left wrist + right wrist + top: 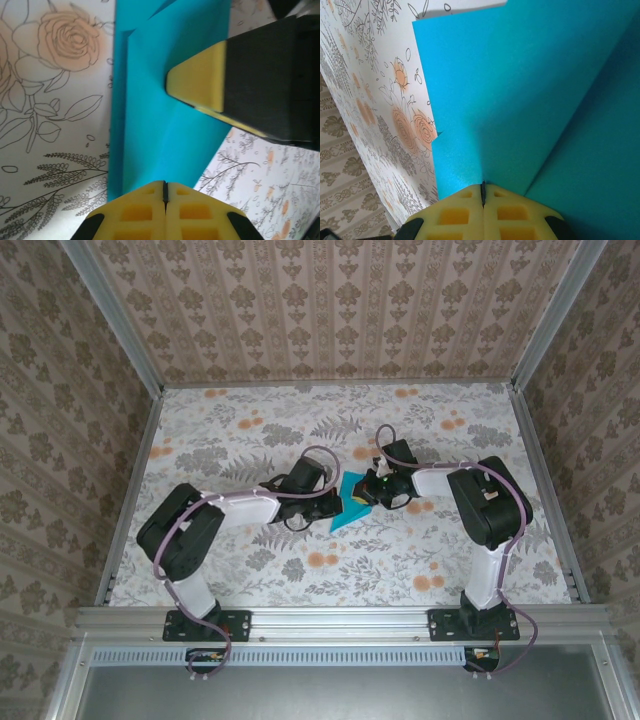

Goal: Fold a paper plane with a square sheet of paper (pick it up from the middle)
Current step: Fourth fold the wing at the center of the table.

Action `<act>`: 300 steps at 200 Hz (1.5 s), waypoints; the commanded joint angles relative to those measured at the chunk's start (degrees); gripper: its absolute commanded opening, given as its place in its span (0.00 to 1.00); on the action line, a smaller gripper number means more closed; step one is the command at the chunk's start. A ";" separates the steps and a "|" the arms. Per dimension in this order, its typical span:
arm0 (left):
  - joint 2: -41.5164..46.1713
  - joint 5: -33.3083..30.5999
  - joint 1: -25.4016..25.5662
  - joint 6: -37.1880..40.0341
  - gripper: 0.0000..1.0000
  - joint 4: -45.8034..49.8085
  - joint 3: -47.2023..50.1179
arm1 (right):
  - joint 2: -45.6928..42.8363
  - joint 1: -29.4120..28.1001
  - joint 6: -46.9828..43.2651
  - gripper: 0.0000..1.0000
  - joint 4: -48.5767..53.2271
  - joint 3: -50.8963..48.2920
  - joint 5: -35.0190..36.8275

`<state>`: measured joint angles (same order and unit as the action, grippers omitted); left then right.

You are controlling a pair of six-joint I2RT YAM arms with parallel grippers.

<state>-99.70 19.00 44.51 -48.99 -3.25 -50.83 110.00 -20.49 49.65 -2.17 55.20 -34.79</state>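
Top external shows the square sheet of paper (347,515) partly folded near the bench (250,430) centre. My left hand (328,502) is shut, empty, over its 9 o'clock side, and my right hand (372,490) is clamped shut on it from 2 o'clock.

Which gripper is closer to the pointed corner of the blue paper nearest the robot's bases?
Left. The left gripper is shut over the left part of the paper, just beyond that corner; the right gripper presses on the paper farther right.
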 commanded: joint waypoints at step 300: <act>-5.45 8.47 2.42 -0.82 0.05 -3.98 0.66 | -8.73 -0.52 -8.22 0.19 2.43 -9.12 -2.40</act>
<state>-103.46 26.44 46.46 -49.28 -6.94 -50.81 102.30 -21.26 41.91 2.59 47.37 -35.70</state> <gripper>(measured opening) 0.048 0.188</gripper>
